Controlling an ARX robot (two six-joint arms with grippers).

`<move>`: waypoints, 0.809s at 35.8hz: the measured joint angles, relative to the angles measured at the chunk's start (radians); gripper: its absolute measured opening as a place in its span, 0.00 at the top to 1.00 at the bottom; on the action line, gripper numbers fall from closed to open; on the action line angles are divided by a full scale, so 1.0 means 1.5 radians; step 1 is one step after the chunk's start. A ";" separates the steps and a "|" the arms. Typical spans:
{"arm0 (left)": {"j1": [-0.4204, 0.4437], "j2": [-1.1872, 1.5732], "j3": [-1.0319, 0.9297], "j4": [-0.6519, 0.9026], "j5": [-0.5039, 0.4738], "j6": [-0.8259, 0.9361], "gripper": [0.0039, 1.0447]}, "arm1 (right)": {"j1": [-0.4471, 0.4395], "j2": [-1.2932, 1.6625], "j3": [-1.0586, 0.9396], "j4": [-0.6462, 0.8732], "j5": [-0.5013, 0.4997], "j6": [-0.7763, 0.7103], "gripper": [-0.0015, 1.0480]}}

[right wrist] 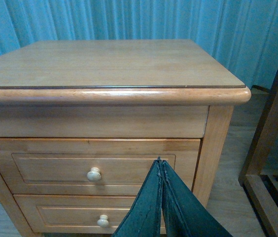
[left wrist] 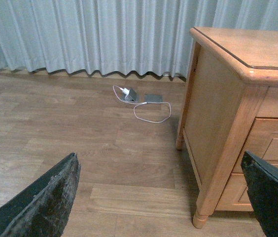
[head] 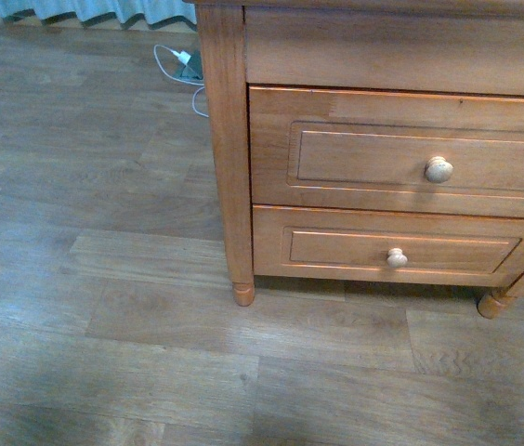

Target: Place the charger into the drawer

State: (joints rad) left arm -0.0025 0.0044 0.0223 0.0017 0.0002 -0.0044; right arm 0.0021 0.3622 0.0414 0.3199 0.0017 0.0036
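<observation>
The drawer is the taller upper one of the orange-brown nightstand, with a recessed panel and a round pale knob. It is shut. It also shows in the right wrist view, with its knob. No black charger shows in any view. My left gripper is open and empty, with its dark fingers wide apart above the floor, left of the nightstand's corner. My right gripper is shut and empty, and it points at the drawer's front, to the right of the knob.
A shallower drawer with a smaller knob sits below and is shut. A white plug with a white cable lies on the wood floor by the curtain. A dark wooden frame stands right of the nightstand. The nightstand's front leg is near my left gripper.
</observation>
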 joint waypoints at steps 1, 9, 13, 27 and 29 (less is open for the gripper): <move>0.000 0.000 0.000 0.000 0.000 0.000 0.06 | 0.000 -0.007 -0.003 -0.006 0.000 0.000 0.99; 0.000 0.000 0.000 0.000 0.000 0.000 0.06 | 0.000 -0.062 -0.024 -0.032 0.000 0.000 0.99; 0.000 0.000 0.000 0.000 0.000 0.000 0.06 | 0.000 -0.087 -0.024 -0.056 0.000 0.000 0.99; 0.000 0.000 0.000 -0.001 0.000 0.000 0.06 | 0.000 -0.223 -0.024 -0.208 0.000 0.000 0.99; 0.000 0.000 0.000 -0.001 0.000 0.000 0.06 | 0.000 -0.237 -0.024 -0.209 0.000 0.000 0.99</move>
State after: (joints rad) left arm -0.0025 0.0044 0.0223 0.0010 0.0002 -0.0044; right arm 0.0021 0.0063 0.0059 0.0063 0.0013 0.0032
